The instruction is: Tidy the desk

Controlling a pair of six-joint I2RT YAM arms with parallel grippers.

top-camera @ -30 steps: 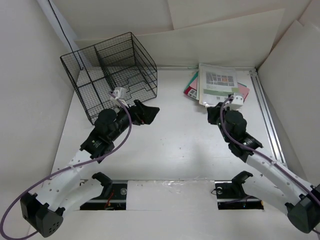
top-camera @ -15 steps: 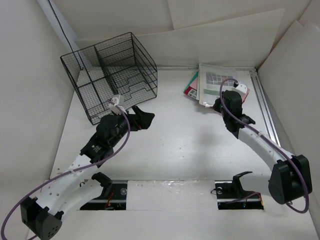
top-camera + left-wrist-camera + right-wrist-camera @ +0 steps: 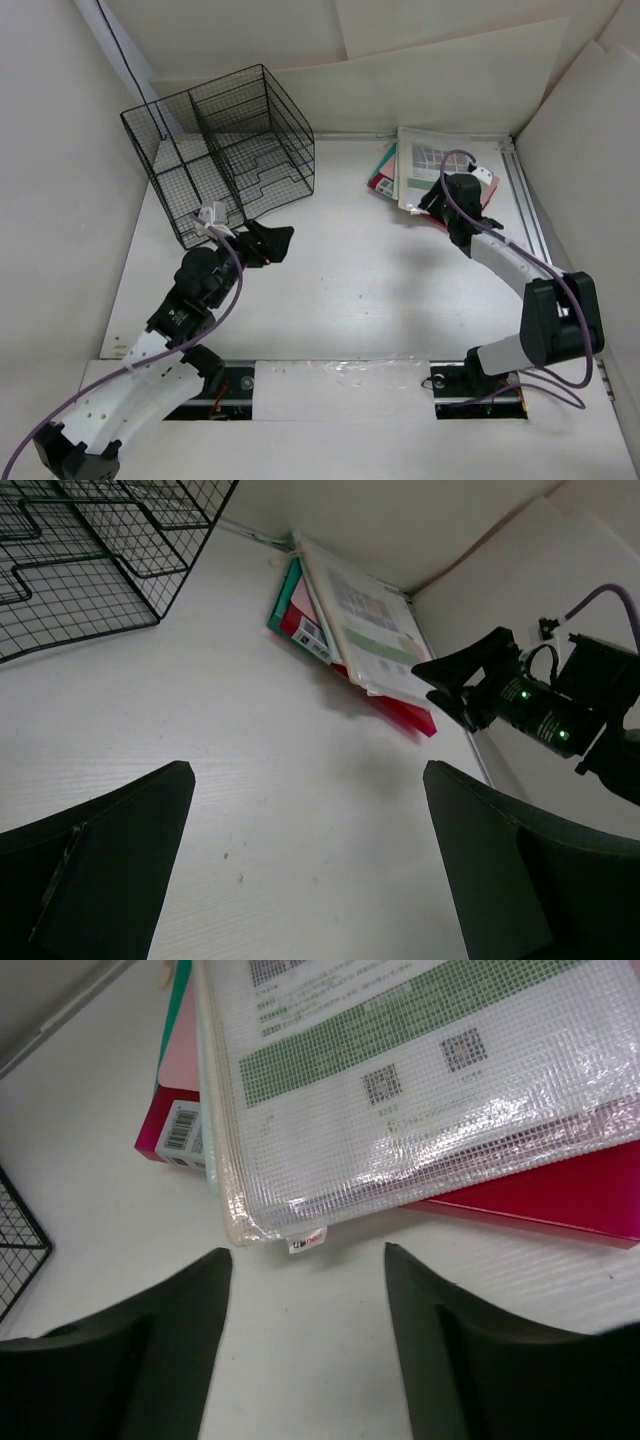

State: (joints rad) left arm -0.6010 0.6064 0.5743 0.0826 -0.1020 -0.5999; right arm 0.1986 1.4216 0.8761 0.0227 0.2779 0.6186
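The white desk [image 3: 350, 290] carries a stack at the back right: a clear mesh pouch [image 3: 400, 1080] holding a printed sheet, on top of a red book [image 3: 560, 1195] with a barcode, a pink one and a green one [image 3: 178, 990]. The stack also shows in the top view [image 3: 432, 162] and the left wrist view [image 3: 360, 630]. My right gripper [image 3: 432, 200] is open and empty, low over the desk at the stack's near edge, its tips [image 3: 308, 1252] just short of the pouch's corner tag. My left gripper [image 3: 272, 243] is open and empty [image 3: 308, 770], near the basket's front.
A black wire organizer basket [image 3: 225, 140] with dividers stands at the back left; its corner shows in the right wrist view [image 3: 15, 1260]. A metal rail [image 3: 530, 220] runs along the desk's right edge. Upright white boards surround the desk.
My right arm has stretched forward and its gripper has moved up to the stack's near edge. My left gripper has drawn back and left, towards me.
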